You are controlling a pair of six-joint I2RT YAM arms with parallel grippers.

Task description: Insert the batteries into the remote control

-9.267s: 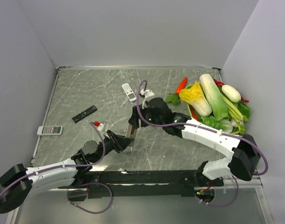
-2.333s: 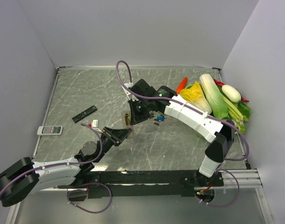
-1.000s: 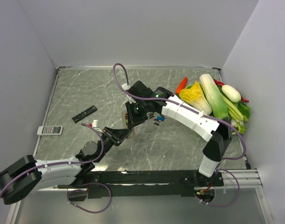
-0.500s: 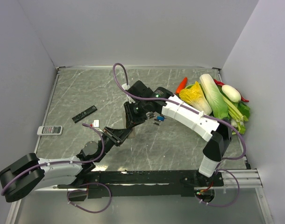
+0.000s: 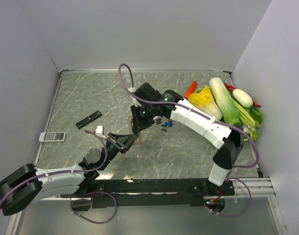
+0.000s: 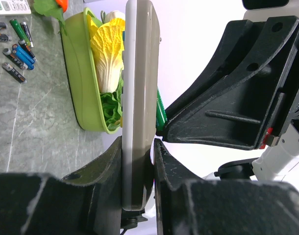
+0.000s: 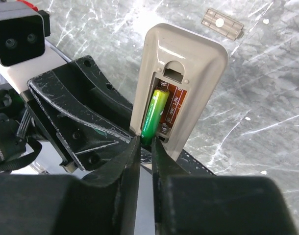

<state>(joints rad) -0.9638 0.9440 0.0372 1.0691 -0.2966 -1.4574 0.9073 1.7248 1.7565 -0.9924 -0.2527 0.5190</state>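
My left gripper (image 6: 138, 147) is shut on the lower end of the remote control (image 6: 138, 98), holding it upright and edge-on above the table. In the right wrist view the grey-beige back of the remote control (image 7: 208, 78) faces me with its bay uncovered. A green battery (image 7: 154, 110) lies in the left slot of the bay. My right gripper (image 7: 146, 139) is shut on that battery's lower end. Several loose batteries (image 6: 17, 49) lie on the table, and they also show as batteries (image 5: 165, 125) from above. The two grippers meet at the remote control (image 5: 136, 138) in the table's middle.
The bay's cover (image 7: 222, 23) lies on the marble table. A green basket (image 6: 83, 83) of vegetables (image 5: 223, 105) stands at the right. A black remote (image 5: 88, 119) and a white remote (image 5: 52, 136) lie at the left, and another small white remote (image 6: 10, 6) beside the loose batteries.
The right gripper's jaws have closed in on the green battery's lower end. The right wrist has shifted slightly over the remote. The left arm still holds the remote in about the same place.
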